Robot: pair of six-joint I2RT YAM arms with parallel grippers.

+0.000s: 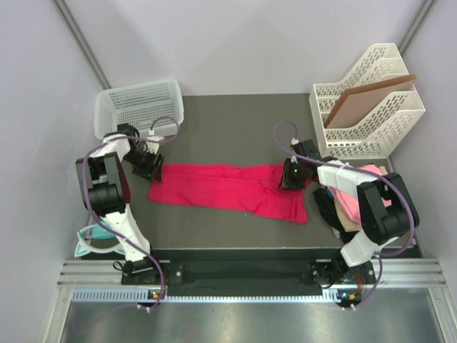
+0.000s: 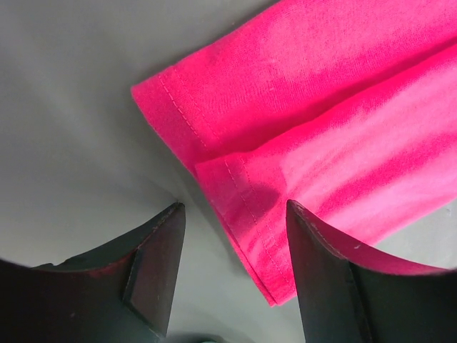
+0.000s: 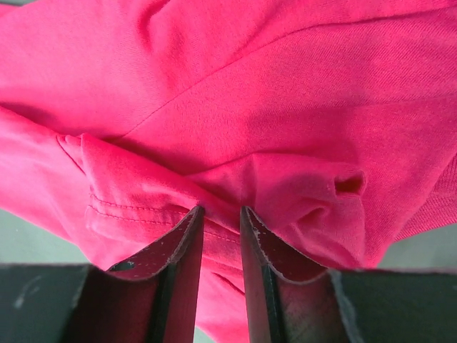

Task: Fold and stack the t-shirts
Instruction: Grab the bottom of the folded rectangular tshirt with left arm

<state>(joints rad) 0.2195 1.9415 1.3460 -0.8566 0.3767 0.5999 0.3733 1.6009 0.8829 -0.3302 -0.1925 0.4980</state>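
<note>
A crimson-pink t-shirt (image 1: 228, 189) lies on the dark table as a long band folded lengthwise, running left to right. My left gripper (image 1: 151, 170) is at its left end. In the left wrist view that gripper (image 2: 235, 205) stands open, with the hemmed corner of the t-shirt (image 2: 250, 214) lying between its fingers and the right finger over the cloth. My right gripper (image 1: 289, 177) is at the band's right end. In the right wrist view it (image 3: 221, 209) is nearly closed, with a bunched fold of the t-shirt (image 3: 214, 78) between its fingers. More t-shirts (image 1: 350, 199), light pink, beige and black, are heaped at the right.
A white mesh basket (image 1: 139, 107) stands at the back left. At the back right a white file rack (image 1: 371, 132) holds a brown board (image 1: 364, 100). A pale teal object (image 1: 93, 239) lies off the table's left edge, next to the left arm's base.
</note>
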